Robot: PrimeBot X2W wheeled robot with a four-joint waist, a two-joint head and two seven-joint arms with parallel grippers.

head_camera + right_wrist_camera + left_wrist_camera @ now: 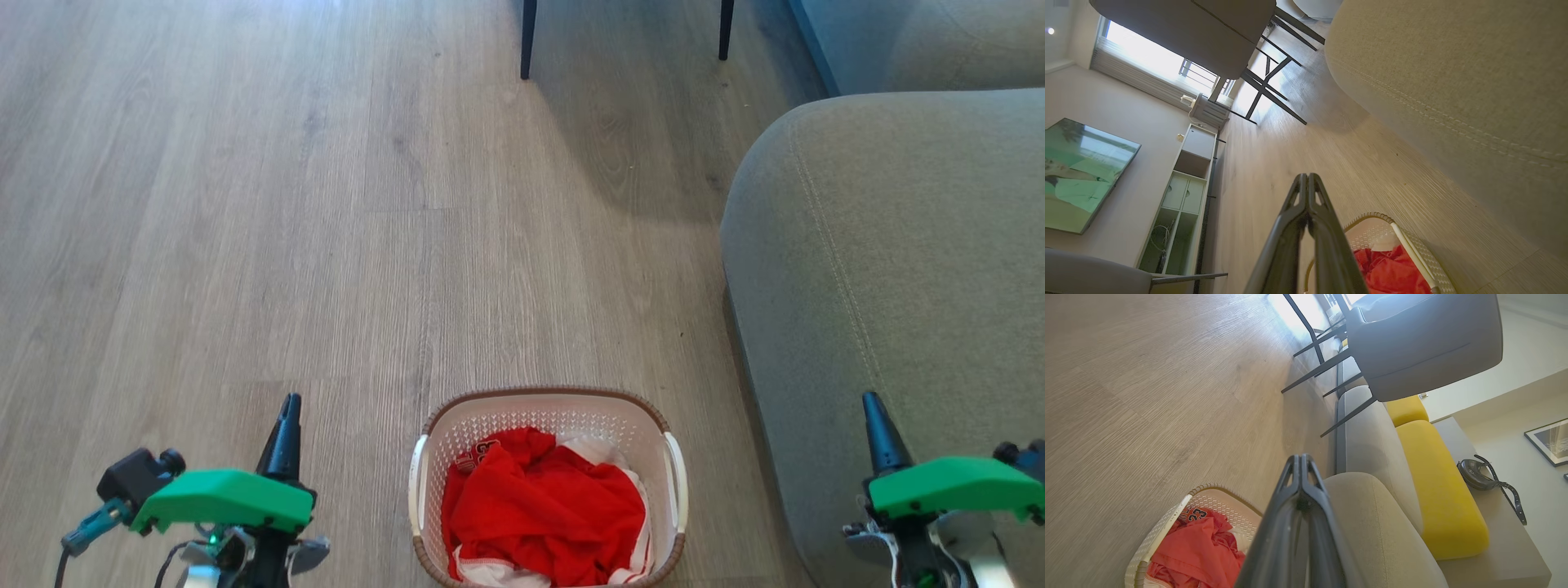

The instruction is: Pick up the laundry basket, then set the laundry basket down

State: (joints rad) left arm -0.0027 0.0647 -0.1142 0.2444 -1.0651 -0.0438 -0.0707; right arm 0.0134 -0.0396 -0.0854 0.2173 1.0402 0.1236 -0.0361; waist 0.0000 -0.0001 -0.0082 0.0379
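Laundry basket (555, 418), a small white one of perforated plastic with a brown woven-look rim and white side handles, stands upright on the pale wooden plank floor (286, 204). It is just beside the front of the grey fabric sofa (890, 286) and, as far as the head view shows, does not touch it. A crumpled red and white garment (543, 506) lies inside and covers most of the bottom.

The left gripper (287, 407) hangs on the side of the basket that is away from the sofa, well apart from the handle there. Its two long dark fingers are pressed together to one point, with nothing between them. The right gripper (875, 407) shows in front of the sofa's rounded arm, apart from the basket. Its fingers are also pressed together and hold nothing.

As for progress, I judge only this: the basket rests on the floor and neither claw has it. Such a scene fits two stages equally. Either the basket waits to be lifted, so that both lifting and setting down remain, or it already stands set down, so that nothing remains. These pictures do not decide between them.
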